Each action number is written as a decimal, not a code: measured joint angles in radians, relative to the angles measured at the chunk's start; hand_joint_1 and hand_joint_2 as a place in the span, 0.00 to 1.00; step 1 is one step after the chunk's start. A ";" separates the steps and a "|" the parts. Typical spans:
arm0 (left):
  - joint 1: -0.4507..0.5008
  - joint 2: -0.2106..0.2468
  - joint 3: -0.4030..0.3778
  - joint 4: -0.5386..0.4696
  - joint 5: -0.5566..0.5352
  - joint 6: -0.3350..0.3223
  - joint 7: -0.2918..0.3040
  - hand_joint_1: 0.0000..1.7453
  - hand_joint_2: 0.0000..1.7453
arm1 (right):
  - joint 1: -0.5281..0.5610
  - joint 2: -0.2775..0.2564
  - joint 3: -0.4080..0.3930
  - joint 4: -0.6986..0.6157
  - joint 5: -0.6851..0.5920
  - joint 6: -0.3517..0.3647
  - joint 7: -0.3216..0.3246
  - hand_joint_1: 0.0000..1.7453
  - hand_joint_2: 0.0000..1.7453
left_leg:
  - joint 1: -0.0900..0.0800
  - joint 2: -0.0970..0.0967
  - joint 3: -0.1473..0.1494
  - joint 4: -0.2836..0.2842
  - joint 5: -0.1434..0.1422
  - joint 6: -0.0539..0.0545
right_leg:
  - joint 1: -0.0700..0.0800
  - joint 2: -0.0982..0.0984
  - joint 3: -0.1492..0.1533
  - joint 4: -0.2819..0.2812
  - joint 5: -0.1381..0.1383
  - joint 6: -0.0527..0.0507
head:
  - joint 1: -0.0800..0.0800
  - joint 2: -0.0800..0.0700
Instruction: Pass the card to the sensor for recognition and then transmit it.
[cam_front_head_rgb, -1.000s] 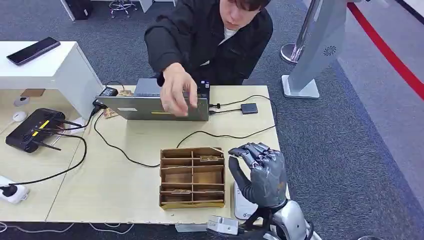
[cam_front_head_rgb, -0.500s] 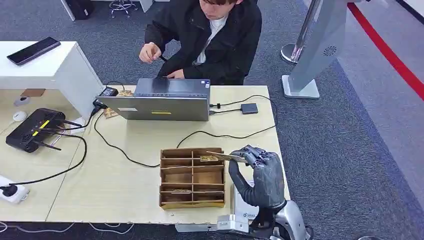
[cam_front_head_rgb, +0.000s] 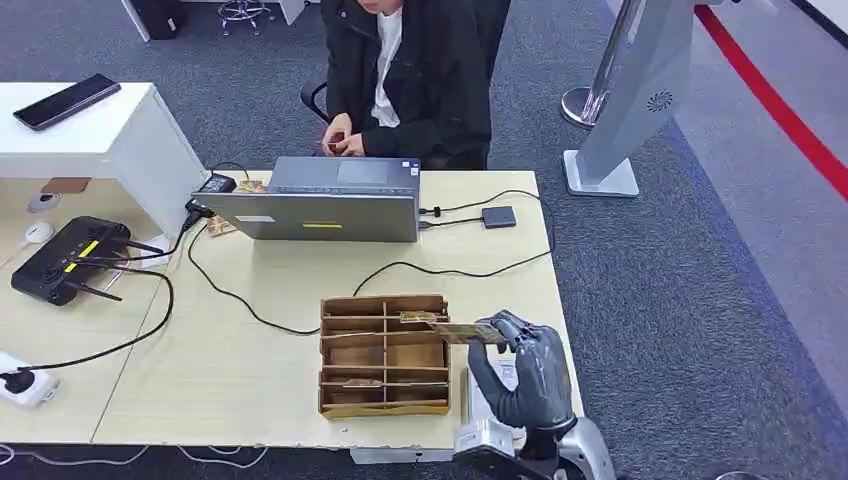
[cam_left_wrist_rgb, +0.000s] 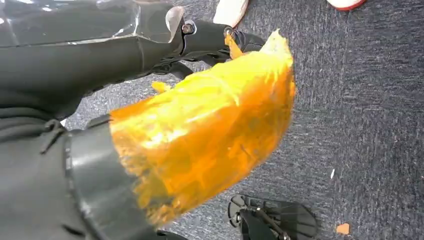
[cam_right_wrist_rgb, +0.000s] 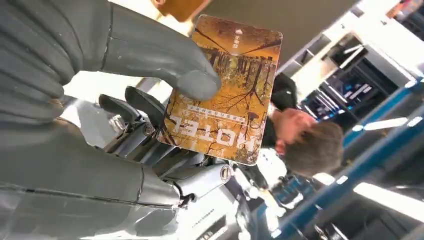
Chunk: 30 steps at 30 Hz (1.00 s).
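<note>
Card (cam_right_wrist_rgb: 225, 90) pinching between right hand (cam_front_head_rgb: 530, 365) thumb and fingers (cam_right_wrist_rgb: 145, 107), near one edge; looking thin, stiff, light, slick; keeping flat-face grip advisable.

Right hand (cam_front_head_rgb: 530, 372) raised on an upright silver forearm at the table's near right corner, palm turned left, thumb (cam_right_wrist_rgb: 165, 60) pressed on the card's face, darker fingers (cam_right_wrist_rgb: 145, 130) behind it, pinching the card (cam_front_head_rgb: 462, 331) roughly level.
</note>
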 joint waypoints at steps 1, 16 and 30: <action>0.000 0.000 0.000 0.000 0.002 0.000 0.000 0.00 0.00 | 0.004 0.000 -0.003 0.003 -0.006 0.002 0.000 1.00 1.00 | 0.000 0.000 0.000 0.000 0.000 0.000 | 0.000 0.000 0.000 0.000 0.000 0.000 | 0.000 0.000; 0.000 0.000 0.000 0.000 0.013 0.003 0.000 0.00 0.00 | 0.038 0.003 -0.023 0.029 -0.053 0.008 -0.003 1.00 1.00 | 0.000 0.000 0.000 0.000 0.000 0.000 | 0.000 0.000 0.000 0.000 0.000 0.001 | 0.000 0.000; 0.000 0.000 0.000 0.000 0.026 0.006 -0.006 0.00 0.00 | 0.056 0.003 -0.023 0.060 -0.095 0.014 0.015 1.00 1.00 | 0.000 0.000 0.000 0.000 0.000 0.000 | 0.000 0.000 0.000 0.000 -0.001 0.001 | 0.000 0.000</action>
